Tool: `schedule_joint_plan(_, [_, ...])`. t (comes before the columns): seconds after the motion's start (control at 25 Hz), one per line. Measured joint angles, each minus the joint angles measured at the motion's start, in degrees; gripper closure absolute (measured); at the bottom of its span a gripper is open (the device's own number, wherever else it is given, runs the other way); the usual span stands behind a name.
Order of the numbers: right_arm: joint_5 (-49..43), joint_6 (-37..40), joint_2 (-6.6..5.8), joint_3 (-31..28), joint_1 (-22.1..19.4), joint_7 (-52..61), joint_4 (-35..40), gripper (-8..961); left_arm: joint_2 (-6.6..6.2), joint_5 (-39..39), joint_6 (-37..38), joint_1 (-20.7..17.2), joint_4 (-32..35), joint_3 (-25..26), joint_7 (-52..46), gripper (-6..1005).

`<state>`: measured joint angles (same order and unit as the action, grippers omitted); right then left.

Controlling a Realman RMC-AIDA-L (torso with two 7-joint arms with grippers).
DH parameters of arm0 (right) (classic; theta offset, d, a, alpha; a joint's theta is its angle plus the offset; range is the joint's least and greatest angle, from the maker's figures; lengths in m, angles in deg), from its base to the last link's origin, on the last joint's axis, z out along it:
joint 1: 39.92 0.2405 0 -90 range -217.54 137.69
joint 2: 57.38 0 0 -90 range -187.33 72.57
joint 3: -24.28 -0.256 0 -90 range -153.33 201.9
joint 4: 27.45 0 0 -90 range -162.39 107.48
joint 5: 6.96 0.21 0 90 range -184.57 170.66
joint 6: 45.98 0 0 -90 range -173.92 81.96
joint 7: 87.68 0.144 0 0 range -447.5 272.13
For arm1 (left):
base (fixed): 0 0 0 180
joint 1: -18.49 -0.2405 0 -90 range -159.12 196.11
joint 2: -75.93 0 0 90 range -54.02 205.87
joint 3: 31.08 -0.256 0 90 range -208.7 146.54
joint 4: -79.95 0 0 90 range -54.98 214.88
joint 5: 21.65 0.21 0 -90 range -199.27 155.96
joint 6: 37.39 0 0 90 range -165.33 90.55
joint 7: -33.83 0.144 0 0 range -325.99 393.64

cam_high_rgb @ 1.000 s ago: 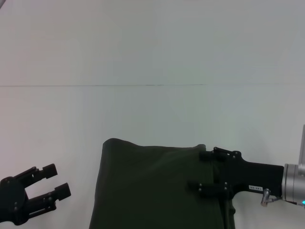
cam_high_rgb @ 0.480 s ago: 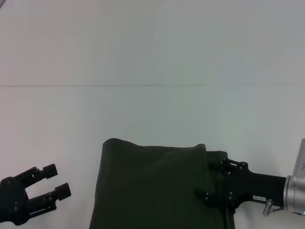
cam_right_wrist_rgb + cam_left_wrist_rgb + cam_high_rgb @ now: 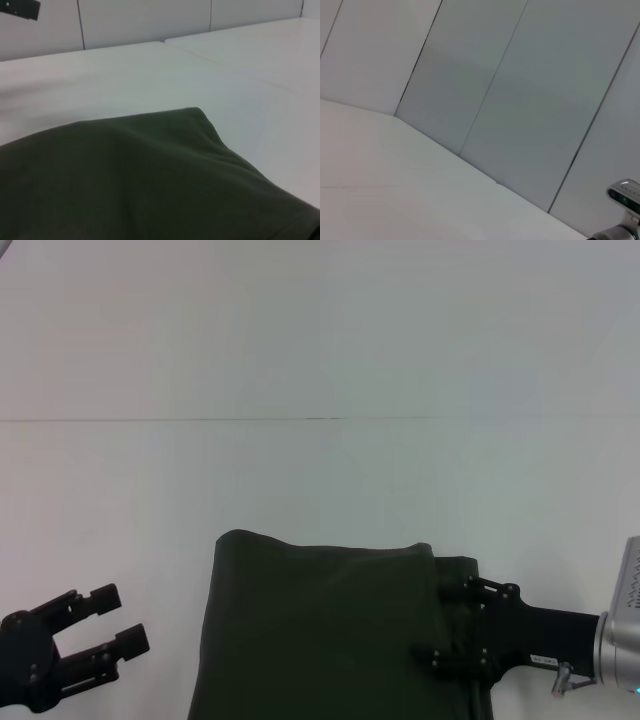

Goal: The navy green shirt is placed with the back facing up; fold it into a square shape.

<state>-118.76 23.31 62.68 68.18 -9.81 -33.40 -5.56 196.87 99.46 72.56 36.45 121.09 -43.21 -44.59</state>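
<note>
The navy green shirt (image 3: 320, 630) lies folded on the white table at the near centre, its far edge straight and a narrow lower layer showing along its right side. It fills the lower part of the right wrist view (image 3: 150, 175). My right gripper (image 3: 435, 623) is at the shirt's right edge, open, with its black fingers spread over the fabric border and nothing pinched between them. To the left of the shirt, and apart from it, my left gripper (image 3: 122, 617) rests open near the table's front.
The white table (image 3: 320, 360) stretches far beyond the shirt, with a thin seam line (image 3: 200, 420) across it. Grey wall panels (image 3: 520, 90) stand behind the table in the left wrist view.
My right gripper has drawn back to the right and nearer, down toward the shirt, uncovering the strip along its right side. The left gripper and the shirt have stayed put.
</note>
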Motion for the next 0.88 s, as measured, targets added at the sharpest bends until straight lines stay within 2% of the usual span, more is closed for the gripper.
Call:
schedule_joint_plan(0.4, [1.62,10.87,-0.06,-0.52,-3.07,-5.76,2.7,36,-0.1,0.0,0.03,0.18,0.0,0.0,0.0,150])
schedule_joint_plan(0.88, [1.06,10.4,-0.05,1.34,-5.8,-10.43,-0.61,37,-0.02,0.0,-0.39,0.18,-0.73,0.0,0.01,150])
